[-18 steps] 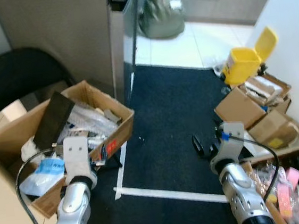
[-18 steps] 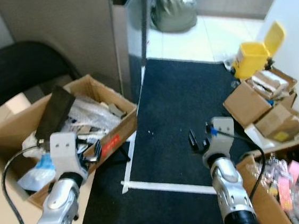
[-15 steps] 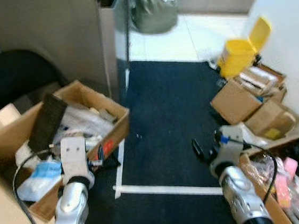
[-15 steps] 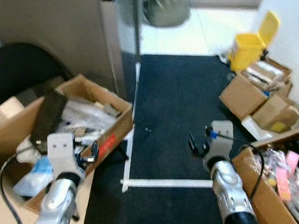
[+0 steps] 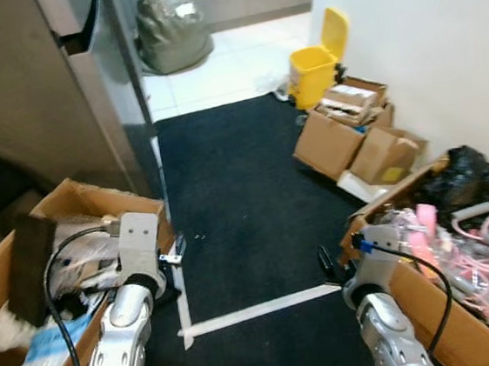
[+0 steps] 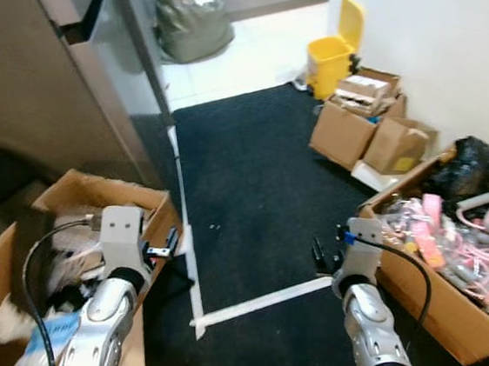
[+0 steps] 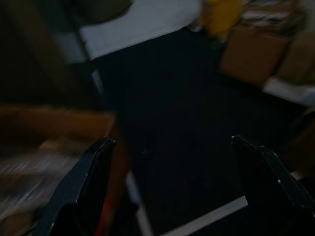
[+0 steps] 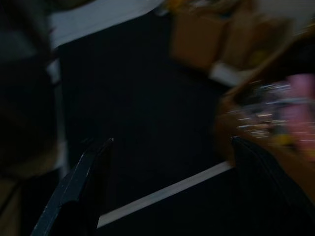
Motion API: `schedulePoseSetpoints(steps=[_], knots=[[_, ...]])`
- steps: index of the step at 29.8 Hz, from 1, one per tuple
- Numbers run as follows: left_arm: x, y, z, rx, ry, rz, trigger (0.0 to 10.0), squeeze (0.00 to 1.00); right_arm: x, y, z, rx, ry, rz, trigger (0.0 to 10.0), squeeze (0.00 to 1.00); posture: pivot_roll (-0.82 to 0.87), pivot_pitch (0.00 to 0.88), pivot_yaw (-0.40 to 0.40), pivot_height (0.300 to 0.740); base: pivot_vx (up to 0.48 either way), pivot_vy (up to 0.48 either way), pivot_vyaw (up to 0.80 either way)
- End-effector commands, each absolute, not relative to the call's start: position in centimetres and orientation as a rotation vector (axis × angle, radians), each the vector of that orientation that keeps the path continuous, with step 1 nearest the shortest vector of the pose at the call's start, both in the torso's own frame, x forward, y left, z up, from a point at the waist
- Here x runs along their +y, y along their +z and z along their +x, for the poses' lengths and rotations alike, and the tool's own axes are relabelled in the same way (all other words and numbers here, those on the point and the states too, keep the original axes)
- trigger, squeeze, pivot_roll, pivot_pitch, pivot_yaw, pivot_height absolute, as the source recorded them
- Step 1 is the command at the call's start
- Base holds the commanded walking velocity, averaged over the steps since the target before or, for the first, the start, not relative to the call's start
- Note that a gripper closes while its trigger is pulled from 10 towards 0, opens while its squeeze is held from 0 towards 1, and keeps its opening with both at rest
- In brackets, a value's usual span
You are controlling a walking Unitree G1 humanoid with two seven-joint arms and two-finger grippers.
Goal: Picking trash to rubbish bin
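Observation:
A yellow rubbish bin [image 5: 317,56] with its lid flipped up stands at the far end of the black carpet [image 5: 237,192], by the white wall. A stuffed grey rubbish bag [image 5: 171,35] lies on the pale tiles beyond. Small bits of litter [image 5: 199,236] dot the carpet near its left edge. My left gripper [image 5: 172,257] is held low over the corner of a cardboard box [image 5: 89,199] full of waste, open and empty. My right gripper [image 5: 327,266] hovers over the carpet near the white tape line [image 5: 258,308], open too. In the wrist views both pairs of fingers [image 7: 91,177] [image 8: 83,177] stand wide apart over dark carpet.
A grey cabinet or fridge [image 5: 34,91] rises at the left. Several small cardboard boxes [image 5: 349,133] line the right wall. Another open box [image 5: 432,303] with pink cords and a black bag [image 5: 472,181] sits close to my right arm.
The whole picture has swung, so the camera has turned right and the bin and wall sit nearer the middle. Both arms keep their pose, with the grippers open and empty.

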State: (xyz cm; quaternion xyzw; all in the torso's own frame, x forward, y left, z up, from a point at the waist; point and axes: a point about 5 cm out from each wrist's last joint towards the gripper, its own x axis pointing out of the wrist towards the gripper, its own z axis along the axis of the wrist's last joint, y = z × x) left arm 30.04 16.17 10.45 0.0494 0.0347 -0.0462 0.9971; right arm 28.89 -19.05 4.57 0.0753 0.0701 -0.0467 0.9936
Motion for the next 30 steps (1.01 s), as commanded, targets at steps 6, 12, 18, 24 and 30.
schedulePoseSetpoints(steps=[6, 12, 18, 24, 30], knots=[[16.8, 9.1, 29.0, 0.109, -0.059, 0.094, 10.0, 0.00, -19.8, 3.2, 27.9, 0.193, -0.138, 0.178, 10.0, 0.00, 0.04, 0.143, 0.039, 0.740, 0.000, 0.000, -0.80], [16.7, 9.0, 28.6, 0.102, -0.055, 0.070, 10.0, 0.00, -20.1, 3.6, 28.3, 0.181, -0.116, 0.165, 10.0, 0.00, 0.04, 0.144, 0.020, 0.740, 0.000, 0.000, -0.80], [16.8, 8.9, 28.1, 0.097, -0.043, 0.069, 10.0, 0.00, -19.8, 4.0, 28.5, 0.160, -0.103, 0.148, 10.0, 0.00, 0.05, 0.139, 0.010, 0.740, 0.000, 0.000, -0.80], [16.9, 8.6, 28.1, 0.106, -0.023, 0.061, 10.0, 0.00, -19.2, 4.0, 28.7, 0.158, -0.083, 0.143, 10.0, 0.00, 0.05, 0.141, 0.004, 0.740, 0.000, 0.000, -0.80], [16.7, 8.5, 28.1, 0.109, -0.033, 0.063, 10.0, 0.00, -18.8, 4.2, 29.2, 0.158, -0.059, 0.137, 10.0, 0.00, 0.04, 0.138, 0.003, 0.740, 0.000, 0.000, -0.80]])
